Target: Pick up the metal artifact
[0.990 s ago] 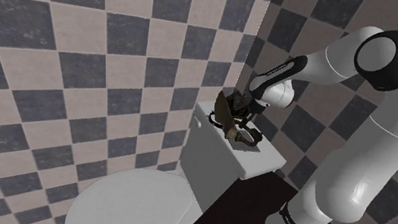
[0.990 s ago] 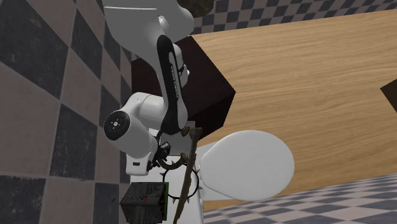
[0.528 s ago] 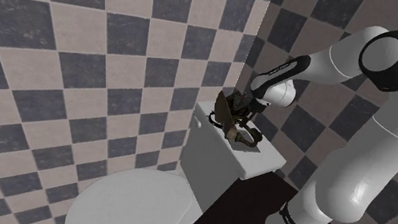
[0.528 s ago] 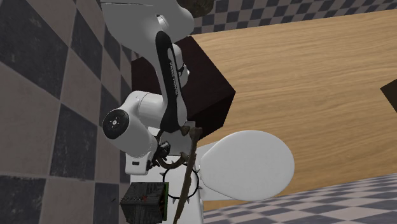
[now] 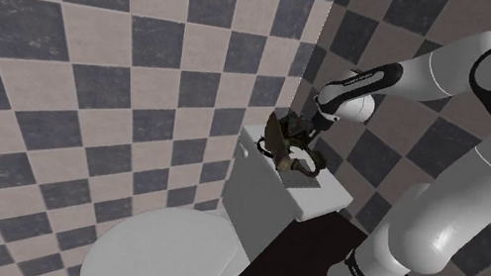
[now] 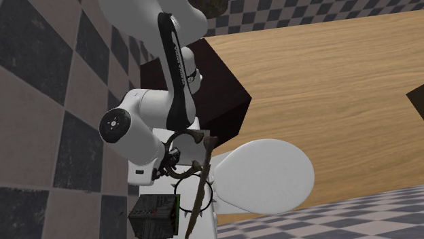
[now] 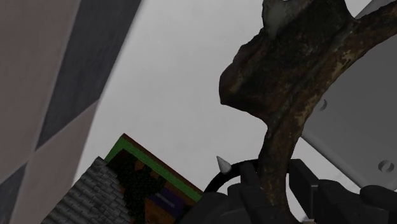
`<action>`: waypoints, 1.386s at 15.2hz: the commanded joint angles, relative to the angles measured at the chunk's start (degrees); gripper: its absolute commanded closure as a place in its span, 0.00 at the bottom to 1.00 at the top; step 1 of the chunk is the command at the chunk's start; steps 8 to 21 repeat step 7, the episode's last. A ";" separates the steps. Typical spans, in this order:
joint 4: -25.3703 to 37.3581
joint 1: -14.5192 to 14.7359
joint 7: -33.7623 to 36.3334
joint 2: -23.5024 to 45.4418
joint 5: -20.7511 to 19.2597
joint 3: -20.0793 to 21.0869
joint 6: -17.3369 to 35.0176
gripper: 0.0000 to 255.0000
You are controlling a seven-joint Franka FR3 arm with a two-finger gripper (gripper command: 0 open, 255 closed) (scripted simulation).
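Observation:
The metal artifact (image 5: 284,146) is a dark, rusty brown piece with a curved, ring-like stem. It sits at the top of the white toilet tank (image 5: 274,198). My black gripper (image 5: 308,137) comes down on it from the shoulder view's right and is shut on it. In the wrist view the stem of the artifact (image 7: 280,137) rises from between the fingers (image 7: 249,198), with the gripper (image 7: 280,198) clasping it and a spike of a separate black ring beside them. The second exterior view has the artifact (image 6: 199,178) hanging just past the gripper (image 6: 171,160).
A dark box with a green edge (image 6: 155,216) stands on the tank close to the artifact, box (image 7: 137,184). The white toilet lid (image 5: 167,248) lies below the tank. Checkered walls close in behind and beside it. My dark stand (image 5: 309,272) is next to the toilet.
My forearm and wrist have swung upward and the hand has tilted, still clasping the artifact. The artifact has shifted slightly with it.

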 commanded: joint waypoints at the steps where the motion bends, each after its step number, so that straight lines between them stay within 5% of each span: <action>1: 0.52 -0.44 1.36 -1.50 -1.69 0.35 -1.68 1.00; 5: 1.63 -1.28 3.58 -4.21 -4.28 1.21 -4.99 1.00; 21: 1.67 -1.32 3.66 -4.32 -4.37 1.25 -5.12 1.00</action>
